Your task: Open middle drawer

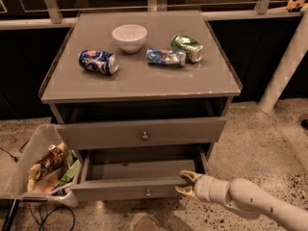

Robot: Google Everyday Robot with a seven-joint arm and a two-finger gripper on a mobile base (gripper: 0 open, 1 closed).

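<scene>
The middle drawer (125,190) is pulled out below the taller-fronted drawer (144,133). Its low grey front carries a small round knob (147,193), and its shallow grey interior (139,169) shows. My gripper (186,183) is at the right end of the drawer's front, on a white arm that comes in from the lower right. Its fingers are spread, one finger (191,175) by the front's top edge and the other lower down. The lowest drawer is hidden under the open one.
On the cabinet top (139,83) stand a white bowl (129,36), a blue can (98,62) on its side, a crushed can (165,57) and a green can (187,48). A clear bin of trash (41,165) sits on the floor at the left. A white post (284,66) stands at the right.
</scene>
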